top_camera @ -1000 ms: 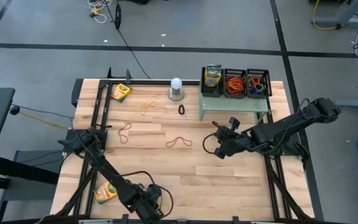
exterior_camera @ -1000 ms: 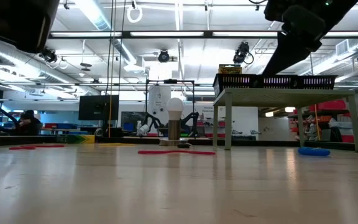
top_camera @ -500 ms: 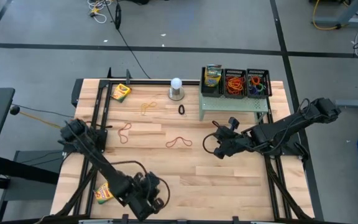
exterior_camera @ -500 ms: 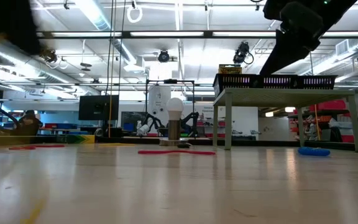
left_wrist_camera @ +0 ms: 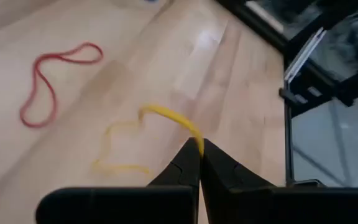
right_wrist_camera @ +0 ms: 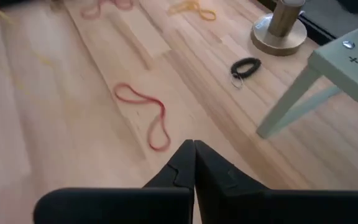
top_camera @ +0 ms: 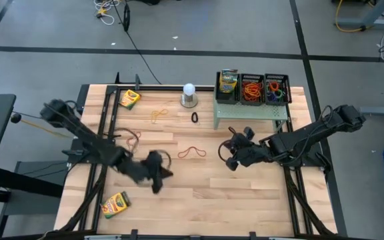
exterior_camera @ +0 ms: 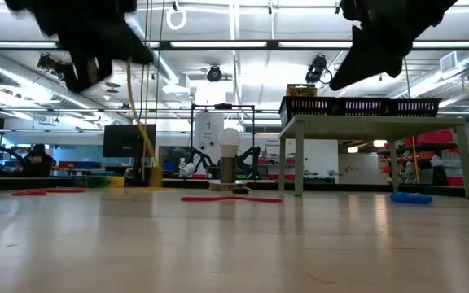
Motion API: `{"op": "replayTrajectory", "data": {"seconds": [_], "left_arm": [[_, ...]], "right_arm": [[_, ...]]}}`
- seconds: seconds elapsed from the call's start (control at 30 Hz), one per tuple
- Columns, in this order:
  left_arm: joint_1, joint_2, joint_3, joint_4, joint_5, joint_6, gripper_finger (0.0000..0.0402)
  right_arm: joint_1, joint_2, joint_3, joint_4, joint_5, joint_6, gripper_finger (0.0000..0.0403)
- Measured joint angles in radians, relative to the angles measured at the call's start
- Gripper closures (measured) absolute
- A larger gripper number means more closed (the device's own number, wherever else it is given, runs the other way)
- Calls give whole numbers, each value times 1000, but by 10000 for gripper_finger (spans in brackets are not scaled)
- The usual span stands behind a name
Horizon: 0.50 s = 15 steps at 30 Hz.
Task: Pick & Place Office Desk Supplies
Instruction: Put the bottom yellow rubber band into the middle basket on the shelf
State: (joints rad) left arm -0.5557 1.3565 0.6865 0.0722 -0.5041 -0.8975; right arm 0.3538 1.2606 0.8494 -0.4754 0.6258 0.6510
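The left gripper is hanging above the middle of the wooden table, its fingers pressed together on a thin yellow rubber band that is dangling from their tips; in the overhead view the band itself is too blurred to make out. A red band is lying just beside it, toward the right gripper, which is hovering with its jaws together and gripping nothing. One crayon box is lying near the table's front left corner, another at the back left. Three black baskets are sitting on the green stand.
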Motion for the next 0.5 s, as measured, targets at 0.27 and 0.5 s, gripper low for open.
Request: {"op": "replayTrajectory", "data": {"seconds": [0.27,0.5], "left_arm": [[252,-120,-232,377,250,260,399],[375,-120,-230,552,381,392,399]], "right_arm": [[4,13,0,223,-69,51,384],[9,135,0,586,-78,13,302]]}}
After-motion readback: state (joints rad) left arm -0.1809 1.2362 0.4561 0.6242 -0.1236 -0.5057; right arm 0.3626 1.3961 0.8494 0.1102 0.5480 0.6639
